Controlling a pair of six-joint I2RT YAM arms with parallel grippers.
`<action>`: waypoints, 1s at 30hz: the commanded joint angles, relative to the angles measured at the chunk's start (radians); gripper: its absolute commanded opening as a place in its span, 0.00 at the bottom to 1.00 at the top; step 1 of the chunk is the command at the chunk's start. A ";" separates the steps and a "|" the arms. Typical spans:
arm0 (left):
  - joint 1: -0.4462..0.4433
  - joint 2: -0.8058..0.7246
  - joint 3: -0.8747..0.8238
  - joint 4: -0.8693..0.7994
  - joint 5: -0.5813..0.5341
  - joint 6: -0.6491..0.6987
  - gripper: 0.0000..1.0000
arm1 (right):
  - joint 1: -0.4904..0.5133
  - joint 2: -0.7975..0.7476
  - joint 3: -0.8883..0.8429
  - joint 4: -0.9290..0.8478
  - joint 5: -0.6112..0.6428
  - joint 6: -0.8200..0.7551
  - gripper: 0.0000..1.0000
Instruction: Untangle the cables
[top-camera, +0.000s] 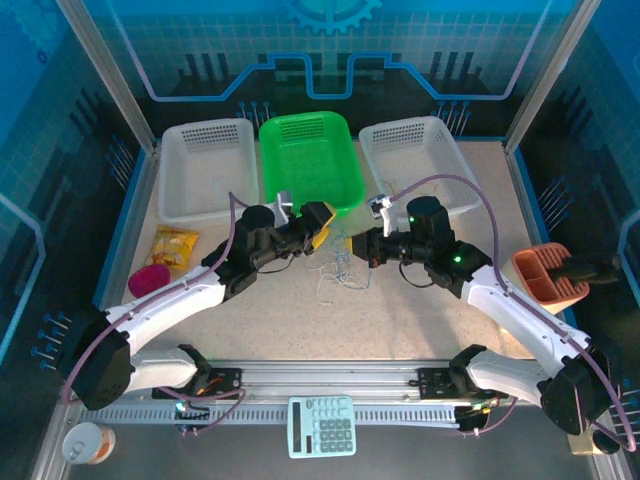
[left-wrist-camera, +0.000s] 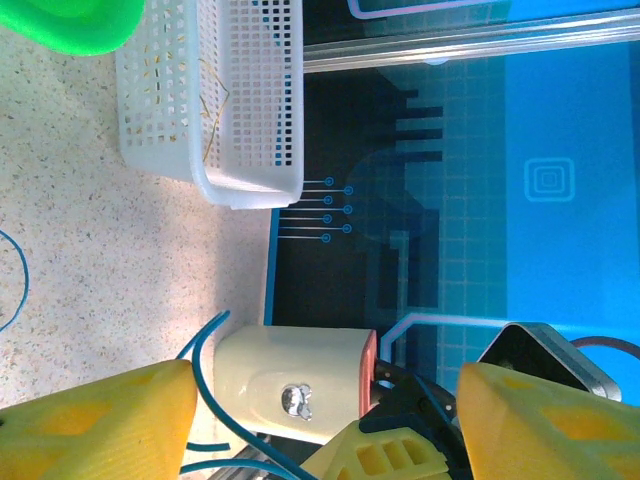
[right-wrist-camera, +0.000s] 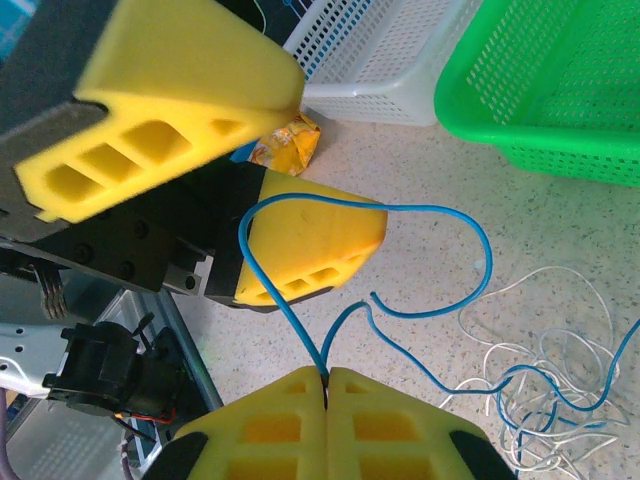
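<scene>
Just behind cables (top-camera: 340, 268), green basket (top-camera: 305, 165).

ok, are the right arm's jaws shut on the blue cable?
Yes, in the right wrist view the right gripper has its jaws pressed together with the blue cable pinched between them.

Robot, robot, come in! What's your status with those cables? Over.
Left claw open. Right claw shut on blue cable. Its far end runs into the white cables. Baskets sit back, not in the way.
</scene>
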 joint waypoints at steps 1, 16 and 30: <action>-0.002 0.001 0.012 0.012 0.009 0.014 0.64 | 0.016 0.006 -0.005 0.023 -0.017 -0.014 0.00; 0.002 0.002 0.028 0.009 -0.014 0.088 0.28 | 0.018 0.005 -0.021 0.015 -0.015 -0.024 0.00; 0.027 -0.025 0.088 0.046 -0.019 0.331 0.00 | 0.017 0.027 -0.096 0.048 0.009 -0.010 0.11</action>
